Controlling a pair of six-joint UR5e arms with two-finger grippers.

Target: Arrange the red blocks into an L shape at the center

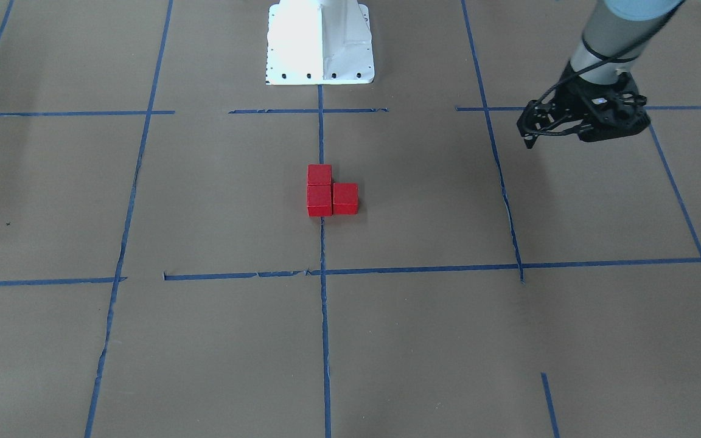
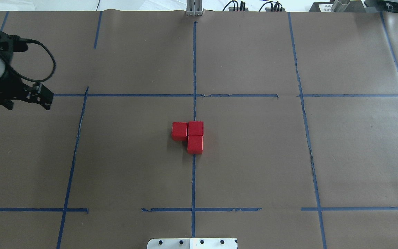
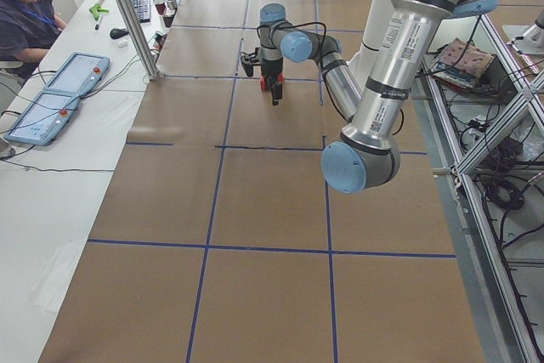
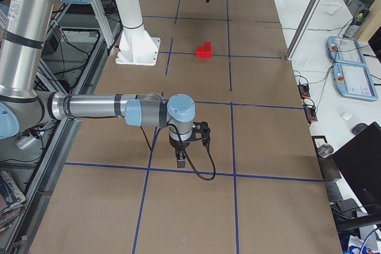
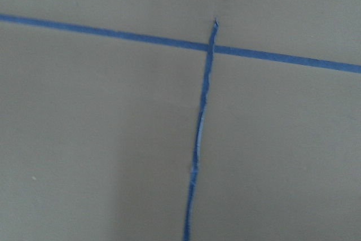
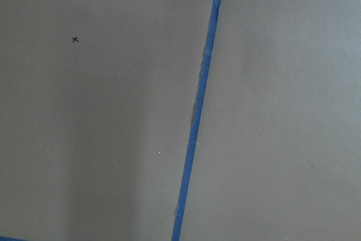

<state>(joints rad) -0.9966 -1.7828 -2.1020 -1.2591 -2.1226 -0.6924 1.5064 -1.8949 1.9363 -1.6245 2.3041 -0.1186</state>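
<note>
Three red blocks sit touching in an L shape in the center cell [image 2: 247, 152], on its vertical blue tape line: one [image 2: 179, 131] to the left, one [image 2: 196, 128] at the corner, one [image 2: 195, 144] nearer the robot. They also show in the front view [image 1: 319, 201] and the right view [image 4: 204, 50]. My left gripper [image 2: 29, 97] hovers far left of them, over the neighbouring cell, and also shows in the front view [image 1: 588, 125]; its fingers are not clear. My right gripper [image 4: 181, 157] shows only in the right view, far from the blocks.
The robot's white base [image 1: 320, 42] stands at the table's back edge. Blue tape lines divide the brown paper into cells. An operator [image 3: 25, 6] sits at a side desk with teach pendants [image 3: 59, 95]. Both wrist views show only paper and tape.
</note>
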